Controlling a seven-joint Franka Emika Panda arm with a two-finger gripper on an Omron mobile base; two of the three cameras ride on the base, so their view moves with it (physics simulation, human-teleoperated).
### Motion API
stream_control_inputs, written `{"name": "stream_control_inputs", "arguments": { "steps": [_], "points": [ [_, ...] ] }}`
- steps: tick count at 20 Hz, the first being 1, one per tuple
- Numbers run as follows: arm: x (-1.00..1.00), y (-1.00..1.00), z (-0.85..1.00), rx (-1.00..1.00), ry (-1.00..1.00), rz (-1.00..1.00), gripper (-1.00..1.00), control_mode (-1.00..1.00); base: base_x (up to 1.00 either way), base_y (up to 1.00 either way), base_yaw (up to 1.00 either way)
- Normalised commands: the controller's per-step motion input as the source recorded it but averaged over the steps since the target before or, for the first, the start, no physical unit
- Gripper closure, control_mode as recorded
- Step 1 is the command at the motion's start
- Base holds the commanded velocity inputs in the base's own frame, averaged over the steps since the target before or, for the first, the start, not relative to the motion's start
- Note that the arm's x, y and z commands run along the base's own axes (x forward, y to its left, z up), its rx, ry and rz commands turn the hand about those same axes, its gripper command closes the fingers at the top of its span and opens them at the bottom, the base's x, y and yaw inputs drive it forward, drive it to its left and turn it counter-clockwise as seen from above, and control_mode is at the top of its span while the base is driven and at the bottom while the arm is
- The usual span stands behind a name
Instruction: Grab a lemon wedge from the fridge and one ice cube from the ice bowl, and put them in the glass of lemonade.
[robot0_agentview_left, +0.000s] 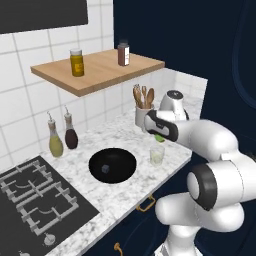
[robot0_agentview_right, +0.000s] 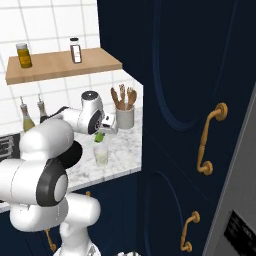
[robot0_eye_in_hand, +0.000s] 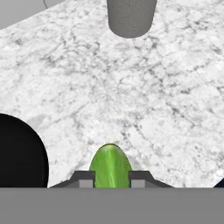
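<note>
The gripper (robot0_eye_in_hand: 111, 179) is closed on the lemon wedge (robot0_eye_in_hand: 110, 165), which sits between the two dark fingertips (robot0_eye_in_hand: 85, 178). In the hand view the wedge's long axis runs along the gripper and its rounded end points away from the hand, toward the surface (robot0_eye_in_hand: 144, 96). In the left base view the wedge (robot0_agentview_left: 159, 137) hangs under the hand, just above the glass of lemonade (robot0_agentview_left: 157, 155) and not touching it. In the right base view the wedge (robot0_agentview_right: 99, 136) is also above the glass (robot0_agentview_right: 101, 155).

The glass stands upright on the marble surface (robot0_agentview_left: 125, 131), near its front edge. To its left lies the ice bowl (robot0_agentview_left: 112, 165), with one ice cube (robot0_agentview_left: 105, 169) inside, a little left of its middle. The bowl's black rim (robot0_eye_in_hand: 19, 153) shows at the lower left of the hand view.

Behind the glass, farther on the surface, stands a white cup of wooden utensils (robot0_agentview_left: 143, 109); it is close to the arm, just beside the hand. Two bottles (robot0_agentview_left: 62, 136) stand at the wall, left of the bowl, and a stove (robot0_agentview_left: 35, 197) is at the near left. On the wooden shelf (robot0_agentview_left: 97, 71) are two jars (robot0_agentview_left: 77, 62); I cannot read any writing on the jars or bottles. On the right, navy cabinets with brass handles (robot0_agentview_right: 210, 137) rise beside the surface, and the grey fridge (robot0_agentview_right: 240, 200) is at the far right edge.
</note>
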Motion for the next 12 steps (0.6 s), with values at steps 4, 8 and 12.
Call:
{"name": "stream_control_inputs", "arguments": {
  "steps": [4, 8, 12],
  "points": [
    [0.13, -0.05, 0.0, 0.0, 0.0, 0.0, 1.0, -1.0, 0.0, 0.0, 0.0],
    [0.0, 0.0, 0.0, 0.0, 0.0, 0.0, 1.0, -1.0, 0.0, 0.0, 0.0],
    [0.0, 0.0, 0.0, 0.0, 0.0, 0.0, -1.0, -1.0, 0.0, 0.0, 0.0]
  ]
}}
